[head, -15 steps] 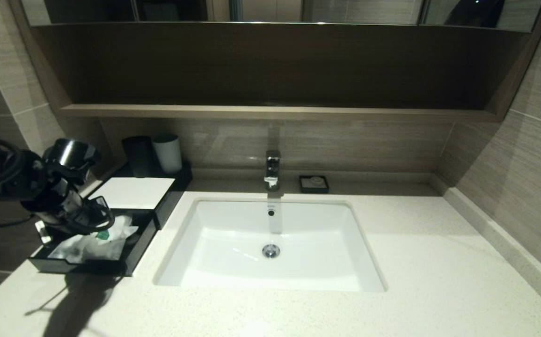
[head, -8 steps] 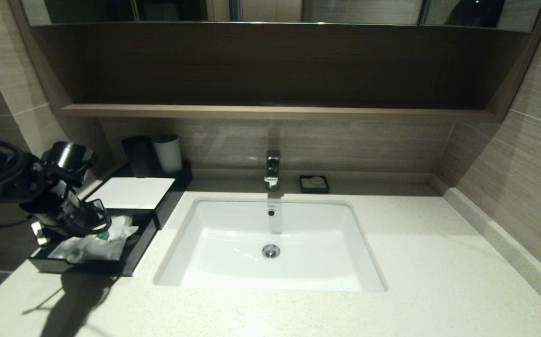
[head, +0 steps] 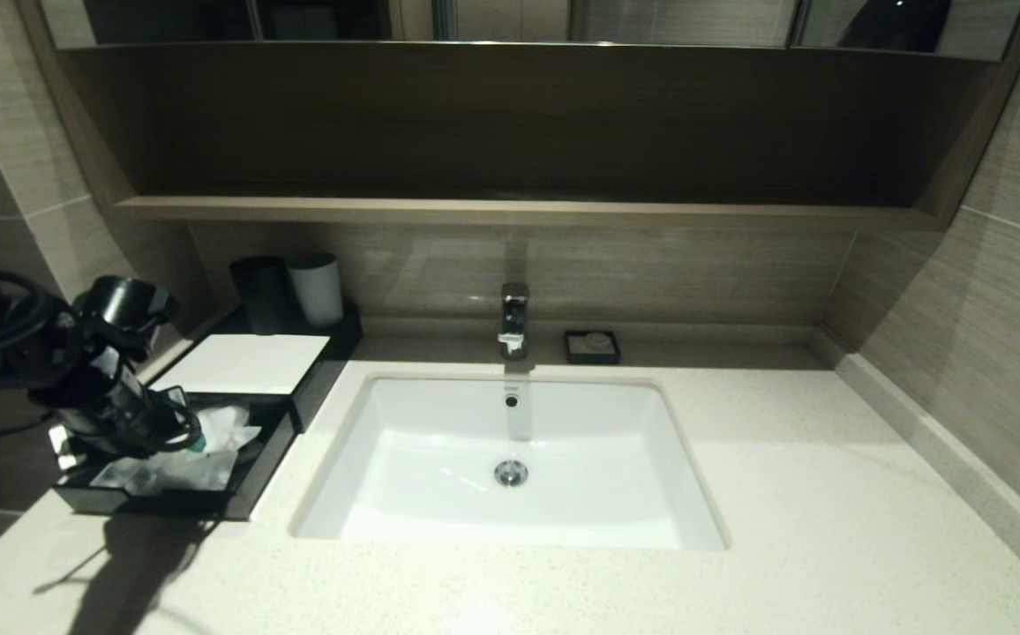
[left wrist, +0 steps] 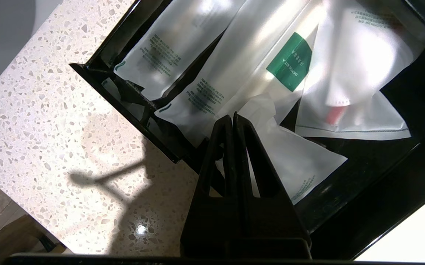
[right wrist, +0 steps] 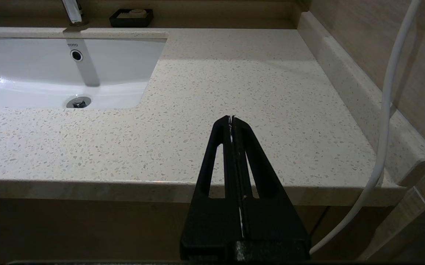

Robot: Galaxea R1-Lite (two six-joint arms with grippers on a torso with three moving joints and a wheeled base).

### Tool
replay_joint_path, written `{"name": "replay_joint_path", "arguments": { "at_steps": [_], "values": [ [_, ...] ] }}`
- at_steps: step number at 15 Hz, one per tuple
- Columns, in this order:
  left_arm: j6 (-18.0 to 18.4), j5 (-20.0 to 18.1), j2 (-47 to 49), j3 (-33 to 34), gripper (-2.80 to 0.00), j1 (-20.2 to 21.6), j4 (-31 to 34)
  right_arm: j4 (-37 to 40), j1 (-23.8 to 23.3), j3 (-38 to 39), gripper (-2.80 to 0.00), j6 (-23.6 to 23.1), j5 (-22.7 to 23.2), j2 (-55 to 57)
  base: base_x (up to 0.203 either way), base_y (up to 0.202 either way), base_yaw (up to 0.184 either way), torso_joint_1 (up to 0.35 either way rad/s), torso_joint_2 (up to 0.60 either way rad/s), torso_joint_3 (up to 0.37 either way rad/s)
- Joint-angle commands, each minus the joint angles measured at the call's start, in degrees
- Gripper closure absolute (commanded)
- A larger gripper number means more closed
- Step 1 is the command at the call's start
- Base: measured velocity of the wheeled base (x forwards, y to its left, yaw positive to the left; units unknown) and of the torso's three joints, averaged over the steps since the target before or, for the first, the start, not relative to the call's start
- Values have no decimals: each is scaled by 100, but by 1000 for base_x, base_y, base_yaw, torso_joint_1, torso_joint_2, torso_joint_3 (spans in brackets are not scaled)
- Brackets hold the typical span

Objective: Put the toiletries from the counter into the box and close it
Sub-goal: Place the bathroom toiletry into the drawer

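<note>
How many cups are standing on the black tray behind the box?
2: a black cup and a white cup, side by side at the tray's back end by the wall, black one on the left. None looks hidden.

white sink [head: 510,529], faucet [head: 514,319], two cups [head: 289,291]

The left hand [head: 170,423] and its arm hide the left part of the box [head: 250,481] at the desk's [head: 828,529] left edge. The print on the sachets [left wrist: 183,48] inside is too small to read. The right hand [right wrist: 231,118] is outside the head view.
</note>
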Motion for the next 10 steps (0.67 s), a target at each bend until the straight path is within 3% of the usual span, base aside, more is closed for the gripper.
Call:
{"name": "replay_joint_path", "arguments": {
  "at_steps": [1, 10],
  "values": [
    [-8, 2, 29, 44, 0, 5, 8, -2, 1, 9, 0, -4, 1, 0, 0, 0, 0, 0, 0, 0],
    [337, -24, 55, 254, 0, -2, 10, -2, 1, 9, 0, -4, 1, 0, 0, 0, 0, 0, 0, 0]
  ]
}}
